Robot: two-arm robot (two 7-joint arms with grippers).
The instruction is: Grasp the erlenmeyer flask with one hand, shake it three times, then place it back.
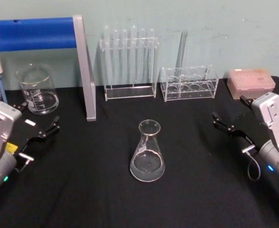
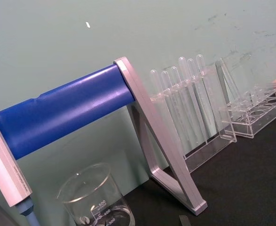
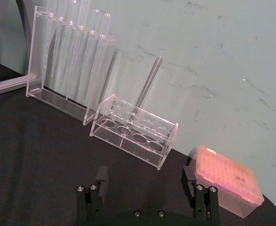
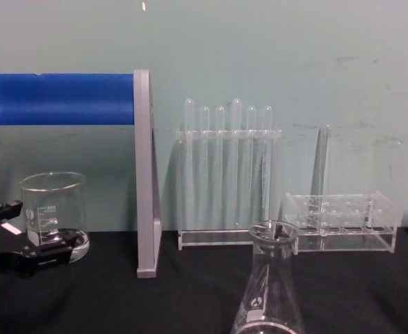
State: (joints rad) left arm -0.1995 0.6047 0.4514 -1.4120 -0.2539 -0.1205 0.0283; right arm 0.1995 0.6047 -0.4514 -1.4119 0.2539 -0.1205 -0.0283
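The erlenmeyer flask (image 1: 147, 152) stands upright in the middle of the black table, clear glass with a little liquid in its wide base. In the chest view the flask (image 4: 270, 296) rises from the bottom edge. My left gripper (image 1: 37, 116) rests open at the table's left side, near the beaker and well clear of the flask; it also shows low on the left as the left gripper (image 4: 24, 233). At the right side my right gripper (image 1: 230, 111) is open and empty, roughly level with the flask. The right wrist view shows the right gripper (image 3: 145, 181) with its jaws spread wide.
A glass beaker (image 1: 37, 90) stands at the back left beside a blue roller on a grey stand (image 1: 84, 71). Behind the flask are a tall test tube rack (image 1: 129, 61) and a low clear rack (image 1: 189, 83). A pink tip box (image 1: 251, 81) sits back right.
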